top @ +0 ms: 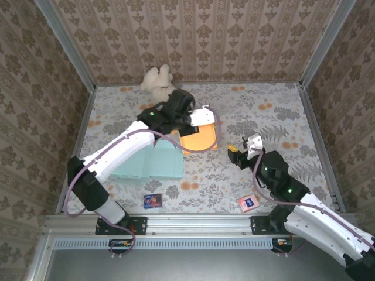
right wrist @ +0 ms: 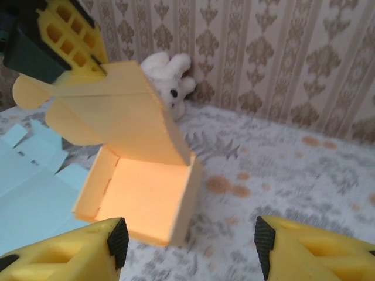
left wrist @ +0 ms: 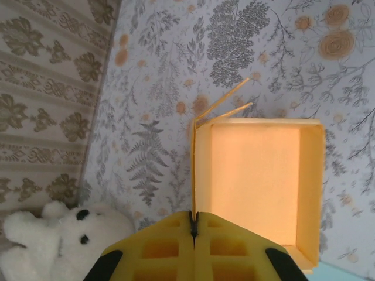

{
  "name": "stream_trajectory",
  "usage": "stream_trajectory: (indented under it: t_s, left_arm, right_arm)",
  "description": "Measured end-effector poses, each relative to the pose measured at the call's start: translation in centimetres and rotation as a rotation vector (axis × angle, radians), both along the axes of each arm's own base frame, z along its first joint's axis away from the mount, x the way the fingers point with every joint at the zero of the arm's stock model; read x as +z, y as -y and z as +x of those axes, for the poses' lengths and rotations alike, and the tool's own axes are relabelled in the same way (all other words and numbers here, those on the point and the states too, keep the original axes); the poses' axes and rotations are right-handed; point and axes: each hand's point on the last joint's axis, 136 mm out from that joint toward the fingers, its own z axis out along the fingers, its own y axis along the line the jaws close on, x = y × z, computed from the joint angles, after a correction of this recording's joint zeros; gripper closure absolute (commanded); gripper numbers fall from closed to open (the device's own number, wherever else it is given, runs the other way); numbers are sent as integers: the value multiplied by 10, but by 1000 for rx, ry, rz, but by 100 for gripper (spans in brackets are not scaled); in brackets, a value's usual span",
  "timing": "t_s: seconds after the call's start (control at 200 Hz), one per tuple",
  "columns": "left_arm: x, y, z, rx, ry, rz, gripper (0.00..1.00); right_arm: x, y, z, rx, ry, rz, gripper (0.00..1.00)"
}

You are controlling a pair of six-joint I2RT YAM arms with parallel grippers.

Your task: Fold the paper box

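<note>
The orange paper box (top: pixel 199 139) stands open near the table's middle, its hollow inside (left wrist: pixel 252 175) (right wrist: pixel 140 196) facing up. Its lid (right wrist: pixel 117 114) is raised and tilted over the box, with rounded tabs at the left end. My left gripper (top: pixel 206 117) (left wrist: pixel 193 225) is shut on the lid's edge; its yellow fingers (right wrist: pixel 70 35) pinch the top of the lid in the right wrist view. My right gripper (top: pixel 241 151) (right wrist: pixel 187 240) hovers open just right of the box, nothing between its pads.
A flat light-blue paper sheet (top: pixel 149 161) (right wrist: pixel 29 187) lies left of the box. A white plush toy (top: pixel 158 77) (left wrist: pixel 53 234) (right wrist: pixel 170 79) sits by the back wall. Two small cards (top: pixel 152 201) (top: pixel 248 202) lie near the front edge. Patterned walls enclose the table.
</note>
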Motion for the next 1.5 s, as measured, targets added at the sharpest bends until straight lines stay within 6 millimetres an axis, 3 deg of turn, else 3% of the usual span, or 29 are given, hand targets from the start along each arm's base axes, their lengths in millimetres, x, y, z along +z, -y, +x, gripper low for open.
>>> stream_trajectory:
  t_s: [0.125, 0.28, 0.37, 0.45, 0.575, 0.885, 1.5]
  left_arm:
    - [8, -15, -6, -127, 70, -20, 100]
    - [25, -8, -16, -271, 142, -68, 100]
    - [28, -4, -22, -337, 170, -69, 100]
    - [28, -3, -26, -375, 192, -63, 100]
    - [25, -4, -27, -410, 219, -40, 100]
    - [16, -4, -33, -464, 243, -22, 100]
    - [9, 0, -38, -503, 253, -13, 100]
  right_arm:
    - [4, -2, 30, 26, 52, -90, 35]
    - [-3, -24, 57, 255, 47, -276, 37]
    - [3, -37, 64, 399, 59, -365, 47]
    - [12, -40, 63, 475, 101, -407, 56]
    - [16, -44, 65, 570, 127, -462, 57]
    - [0, -61, 71, 743, 110, -523, 65]
    - [-16, -71, 68, 847, 122, -540, 64]
